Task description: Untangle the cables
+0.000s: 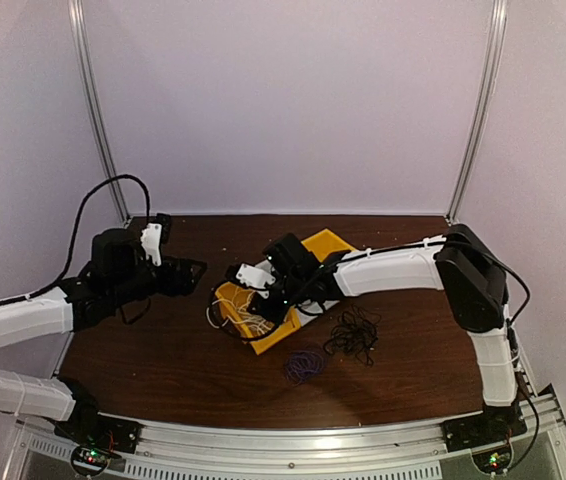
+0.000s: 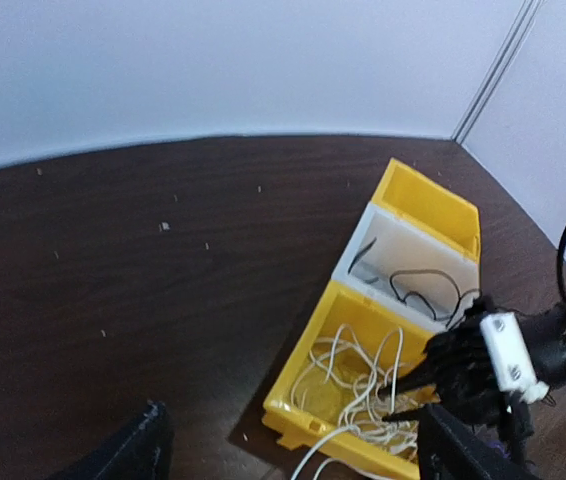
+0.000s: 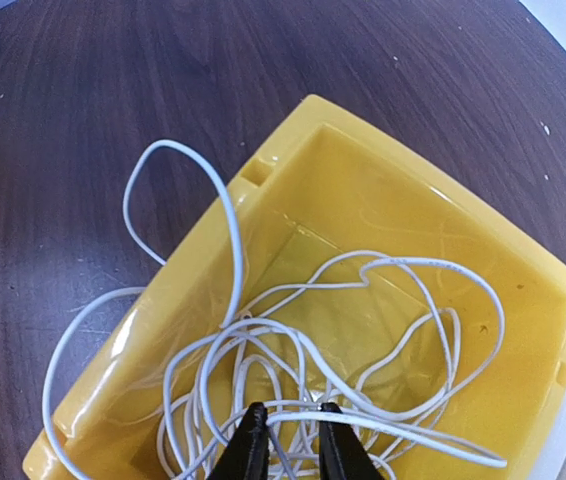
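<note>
Yellow plastic bin (image 2: 433,205): you have it lying mid-desk, set on a diagonal in the top view. A white compartment sits between two yellow ones.
Dark wooden desk (image 1: 183,360): it carries the bin and the loose cords, with both your arms reaching in from the near edge.
Thin white cable (image 3: 363,270): most of it lies in loose loops in the yellow compartment nearer your left arm. One long loop climbs over that compartment's rim and rests on the desk outside.
Thin black cable (image 2: 413,290): you can see a short curl of it on the pale floor of the white middle compartment.
Black cable tangle (image 1: 353,333): a small knot on the desk just beside the bin, on your right arm's side.
Purple cable coil (image 1: 304,364): on the desk near the black tangle, toward the near edge.
Right fingers (image 3: 251,445): they hang low over the white loops, parted by a narrow gap. Strands cross at their tips, but nothing is clamped.
Left fingers (image 2: 138,450): spread wide and released, holding nothing, aimed at the bin from well apart.
</note>
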